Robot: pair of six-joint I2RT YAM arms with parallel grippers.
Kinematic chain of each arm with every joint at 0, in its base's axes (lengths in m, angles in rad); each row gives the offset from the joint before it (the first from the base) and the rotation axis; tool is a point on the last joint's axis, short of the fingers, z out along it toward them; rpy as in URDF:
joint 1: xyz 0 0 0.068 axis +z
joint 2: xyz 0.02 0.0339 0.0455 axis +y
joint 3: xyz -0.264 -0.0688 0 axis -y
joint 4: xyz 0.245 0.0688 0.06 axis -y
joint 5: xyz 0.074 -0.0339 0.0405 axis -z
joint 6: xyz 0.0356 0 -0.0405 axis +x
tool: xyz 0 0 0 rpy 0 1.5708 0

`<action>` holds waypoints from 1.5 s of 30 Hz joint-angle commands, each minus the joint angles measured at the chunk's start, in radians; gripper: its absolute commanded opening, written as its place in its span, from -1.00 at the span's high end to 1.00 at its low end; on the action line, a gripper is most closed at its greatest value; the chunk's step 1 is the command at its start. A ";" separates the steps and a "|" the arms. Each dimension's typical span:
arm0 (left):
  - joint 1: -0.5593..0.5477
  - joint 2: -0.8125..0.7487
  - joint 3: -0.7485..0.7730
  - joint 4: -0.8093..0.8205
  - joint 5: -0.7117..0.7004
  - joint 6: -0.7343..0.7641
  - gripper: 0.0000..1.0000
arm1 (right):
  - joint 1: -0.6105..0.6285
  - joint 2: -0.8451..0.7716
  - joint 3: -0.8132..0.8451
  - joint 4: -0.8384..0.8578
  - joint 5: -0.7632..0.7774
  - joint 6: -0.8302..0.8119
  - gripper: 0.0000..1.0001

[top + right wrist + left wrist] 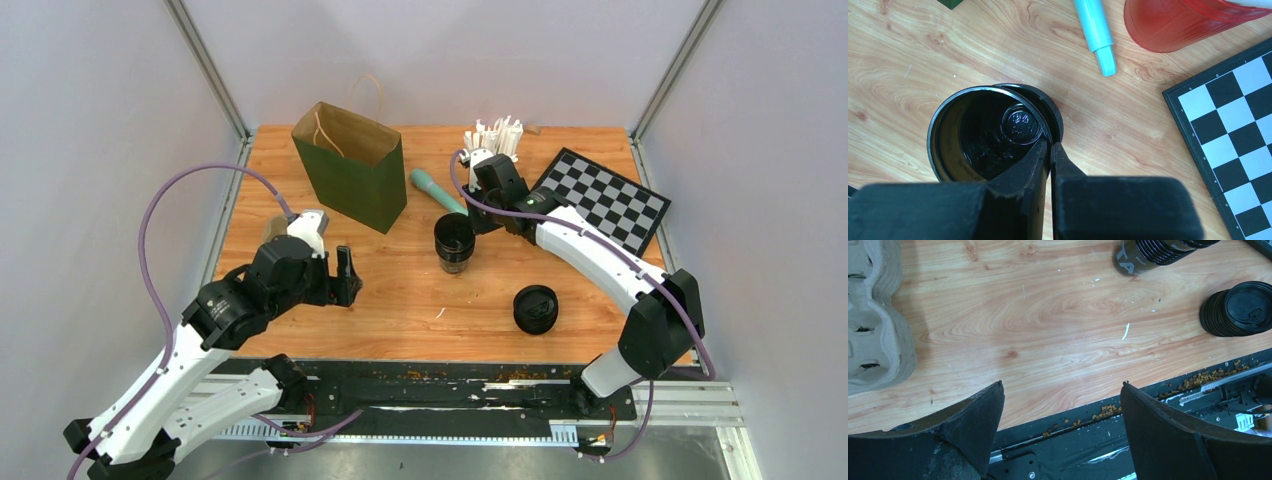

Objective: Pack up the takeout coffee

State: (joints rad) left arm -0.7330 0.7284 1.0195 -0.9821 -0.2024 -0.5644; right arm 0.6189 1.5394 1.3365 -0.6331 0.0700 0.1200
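Observation:
A stack of open black coffee cups (455, 242) (979, 134) stands mid-table. My right gripper (473, 222) (1050, 145) is shut on the top cup's rim, one finger inside the cup and one outside. A stack of black lids sits nearer the front right. The green and brown paper bag (352, 166) stands open at the back left. My left gripper (345, 276) (1062, 385) hovers open over the front edge of the table, holding nothing. A cardboard cup carrier (875, 320) lies to its left, mostly hidden by the arm in the top view.
A teal object (437, 190) (1095, 31) lies behind the open cups. A chessboard (605, 196) (1235, 132) sits back right, next to a red cup (1173, 22) of white sticks (497, 135). Crumbs (1100, 412) line the black front rail.

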 commanded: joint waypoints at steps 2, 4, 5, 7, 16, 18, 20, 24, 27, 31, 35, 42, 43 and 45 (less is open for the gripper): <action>-0.003 0.009 0.007 0.045 0.004 -0.013 -0.85 | 0.001 0.004 0.053 0.011 0.007 -0.013 0.95; -0.003 0.009 0.005 0.046 0.007 -0.012 -0.85 | 0.001 0.005 0.052 0.013 -0.008 -0.018 0.96; -0.003 0.009 0.006 0.046 0.008 -0.013 -0.85 | 0.001 0.007 0.053 0.012 -0.020 -0.018 0.91; -0.003 0.010 0.006 0.046 0.008 -0.012 -0.85 | 0.001 0.012 0.059 0.007 -0.018 -0.013 0.64; -0.003 0.012 0.006 0.048 0.007 -0.013 -0.85 | 0.001 0.023 0.068 -0.007 -0.025 -0.022 0.97; -0.003 0.014 0.005 0.050 0.008 -0.012 -0.85 | 0.002 0.024 0.071 -0.008 -0.012 -0.031 0.77; -0.003 0.016 0.006 0.051 0.008 -0.013 -0.85 | 0.001 0.029 0.071 -0.008 -0.007 -0.051 0.60; -0.004 0.016 0.004 0.050 0.010 -0.012 -0.85 | 0.001 0.043 0.075 -0.014 -0.027 -0.074 0.55; -0.003 0.016 0.003 0.052 0.008 -0.014 -0.85 | 0.002 0.051 0.072 -0.012 -0.029 -0.076 0.55; -0.003 0.016 0.005 0.053 0.010 -0.012 -0.85 | 0.001 0.065 0.072 -0.019 -0.007 -0.084 0.56; -0.003 0.017 0.004 0.051 0.008 -0.012 -0.85 | 0.002 0.065 0.064 -0.019 0.006 -0.089 0.60; -0.003 0.019 -0.001 0.059 0.011 -0.012 -0.85 | 0.001 0.062 0.062 -0.017 0.014 -0.094 0.77; -0.003 0.020 -0.001 0.058 0.011 -0.012 -0.85 | 0.001 0.063 0.063 -0.017 0.014 -0.097 0.79; -0.004 0.019 -0.002 0.058 0.011 -0.013 -0.85 | 0.001 0.065 0.065 -0.021 0.018 -0.097 0.77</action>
State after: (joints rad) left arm -0.7330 0.7464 1.0195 -0.9596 -0.1921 -0.5644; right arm 0.6189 1.6051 1.3693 -0.6556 0.0708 0.0387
